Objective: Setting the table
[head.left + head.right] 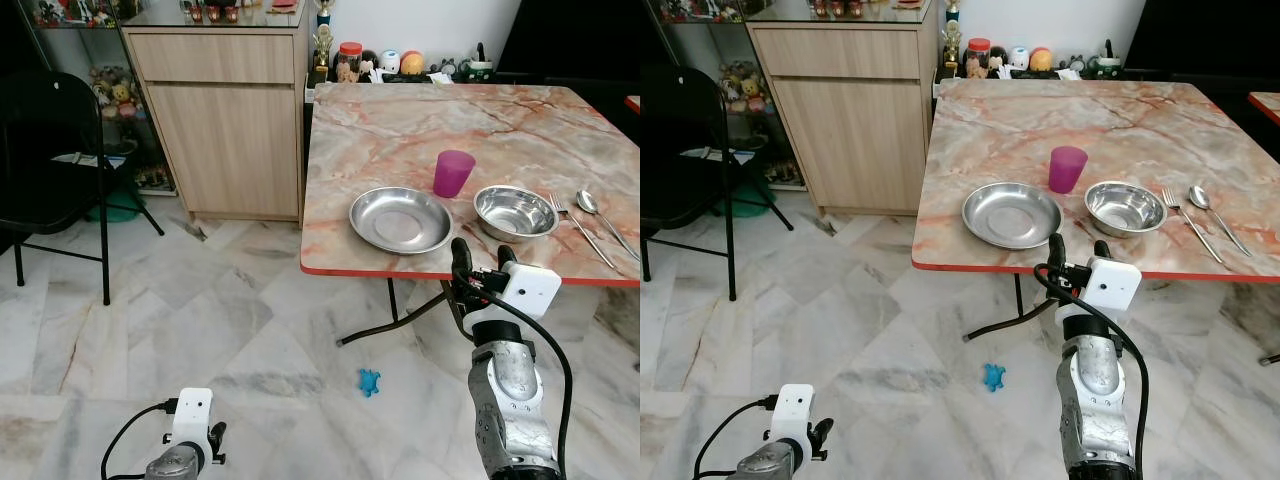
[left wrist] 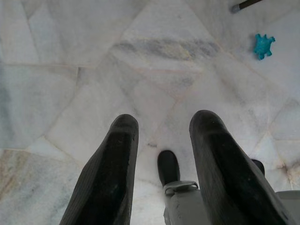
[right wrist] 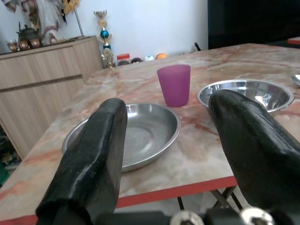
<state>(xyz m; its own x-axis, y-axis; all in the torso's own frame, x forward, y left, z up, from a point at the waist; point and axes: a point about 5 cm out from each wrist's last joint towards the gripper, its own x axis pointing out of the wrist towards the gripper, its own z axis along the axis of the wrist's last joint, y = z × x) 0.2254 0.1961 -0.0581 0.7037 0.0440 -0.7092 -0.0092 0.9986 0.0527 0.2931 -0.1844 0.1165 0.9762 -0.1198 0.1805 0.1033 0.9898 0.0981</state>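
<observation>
A marble-patterned table [image 1: 400,130] with a red edge carries a steel plate [image 1: 400,219], a purple cup [image 1: 453,173] just behind it, a steel bowl [image 1: 515,212] to its right, then a fork [image 1: 577,225] and a spoon [image 1: 600,215]. My right gripper [image 1: 482,262] is raised in front of the table's near edge, open and empty, higher than the plate [image 3: 140,136] and bowl [image 3: 248,93]. The cup [image 3: 174,85] stands between its fingers in the wrist view. My left gripper [image 2: 161,164] hangs low over the floor, open and empty.
A wooden cabinet [image 1: 225,110] stands left of the table, with a black chair [image 1: 55,160] further left. Small jars and toys [image 1: 390,62] line the table's far edge. A small blue toy [image 1: 369,381] lies on the marble floor near the table's leg [image 1: 390,320].
</observation>
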